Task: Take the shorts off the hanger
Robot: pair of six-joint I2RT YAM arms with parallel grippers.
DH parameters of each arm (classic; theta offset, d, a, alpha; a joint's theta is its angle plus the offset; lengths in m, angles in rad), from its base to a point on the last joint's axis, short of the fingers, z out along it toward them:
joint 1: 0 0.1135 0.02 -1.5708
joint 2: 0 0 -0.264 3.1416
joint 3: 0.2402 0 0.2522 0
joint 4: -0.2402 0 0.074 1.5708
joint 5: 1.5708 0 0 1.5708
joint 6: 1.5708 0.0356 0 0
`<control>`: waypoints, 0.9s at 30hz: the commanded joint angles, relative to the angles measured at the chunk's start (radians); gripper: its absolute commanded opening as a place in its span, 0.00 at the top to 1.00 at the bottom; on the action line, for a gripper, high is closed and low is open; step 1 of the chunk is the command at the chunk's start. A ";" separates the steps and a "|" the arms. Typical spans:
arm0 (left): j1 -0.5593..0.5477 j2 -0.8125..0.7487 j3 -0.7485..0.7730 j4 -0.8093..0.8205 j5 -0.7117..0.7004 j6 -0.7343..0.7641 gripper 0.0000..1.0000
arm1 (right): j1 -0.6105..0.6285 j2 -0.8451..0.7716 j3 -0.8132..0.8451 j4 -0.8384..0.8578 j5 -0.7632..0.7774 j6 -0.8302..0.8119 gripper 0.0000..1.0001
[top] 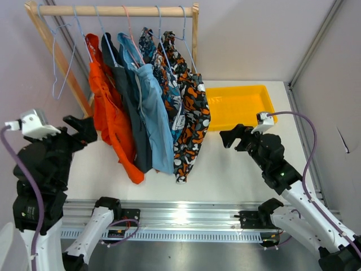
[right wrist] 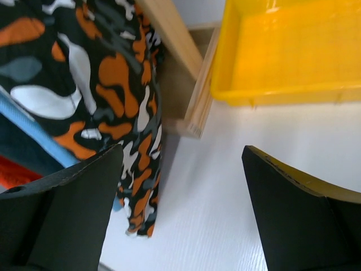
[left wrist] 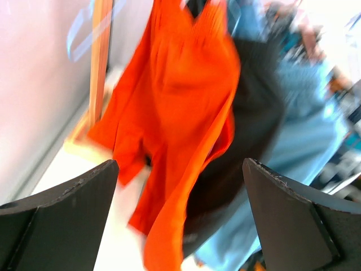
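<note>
Left end effector point(top: 83, 129): jaws wide apart, holding nothing; poised above the table point(top: 225, 169) just left of the garments, its wrist view filled by the orange shorts point(top: 110, 121).
Right end effector point(top: 231, 137): jaws wide apart, holding nothing; near the front-left corner of the yellow tray point(top: 237, 87), apart from the garments.
Shorts, five pairs: all on wire hangers on the wooden rack point(top: 118, 10), at the table's far left. Order, left to right: orange shorts; dark grey shorts point(top: 132, 113); light blue shorts point(top: 158, 124); blue-and-orange print shorts point(top: 164, 70), largely hidden between neighbours; blotch print shorts point(top: 192, 113), beside the rack's right post.
Bare hanger point(top: 56, 56): light wire, at the rack's left end.
</note>
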 commanded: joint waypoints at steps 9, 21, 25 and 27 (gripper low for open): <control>0.002 0.536 0.534 -0.022 -0.074 0.065 0.01 | 0.026 -0.041 0.003 -0.132 -0.053 0.052 0.03; 0.091 0.988 1.017 -0.077 -0.058 0.065 0.02 | 0.038 -0.147 -0.023 -0.216 -0.074 0.067 0.03; 0.121 1.031 1.048 -0.082 -0.035 0.051 0.03 | 0.036 -0.170 -0.030 -0.242 -0.080 0.076 0.03; 0.150 1.046 1.045 -0.080 -0.029 0.048 0.03 | 0.036 -0.179 -0.032 -0.247 -0.079 0.076 0.03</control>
